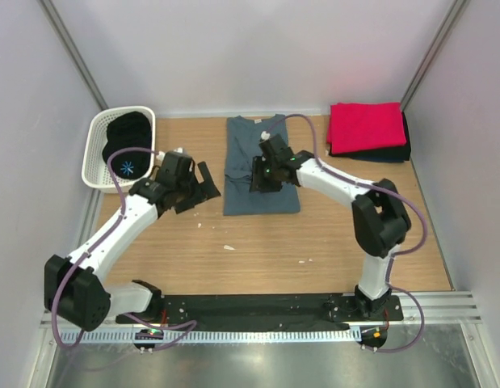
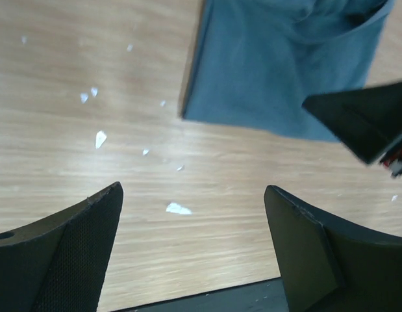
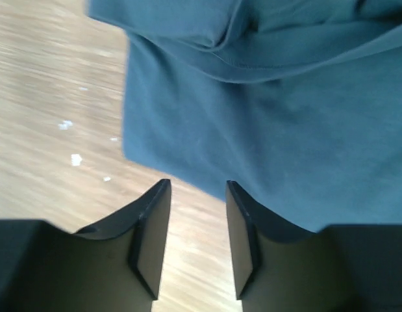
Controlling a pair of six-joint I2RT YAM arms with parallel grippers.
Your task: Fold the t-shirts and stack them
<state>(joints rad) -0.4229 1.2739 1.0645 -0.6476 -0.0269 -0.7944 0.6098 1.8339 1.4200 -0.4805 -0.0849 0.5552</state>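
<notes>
**Top view:** Slate blue-grey t-shirt (image 1: 262,198) lay folded into a long rectangle at mid-desk, collar toward the far wall. Desk (image 1: 314,242) was light wood. Red t-shirt (image 1: 365,125) sat folded at the far right corner, stacked on a dark folded shirt (image 1: 395,152). White basket (image 1: 98,166) stood at the far left w/ a black shirt (image 1: 124,131) bunched inside, blue star print showing. Left gripper (image 1: 207,184) hung over bare wood just left of the blue-grey shirt, not touching it. Right gripper (image 1: 260,179) was above that shirt's near half.

**Left wrist:** Left gripper (image 2: 193,190) had its fingers spread wide apart, nothing btwn them, only desk below. The shirt's near left corner (image 2: 265,78) lay ahead, upper right. White scraps (image 2: 178,208) dotted the wood. A dark finger of the right gripper poked in from the right edge, over the shirt.

**Right wrist:** Right gripper (image 3: 197,183) showed a narrow gap btwn its fingers, clamped on nothing; wood was visible through the gap. Its tips sat at the shirt's near edge (image 3: 285,130), w/ a soft fold across the top. A few scraps lay left of the cloth.
</notes>
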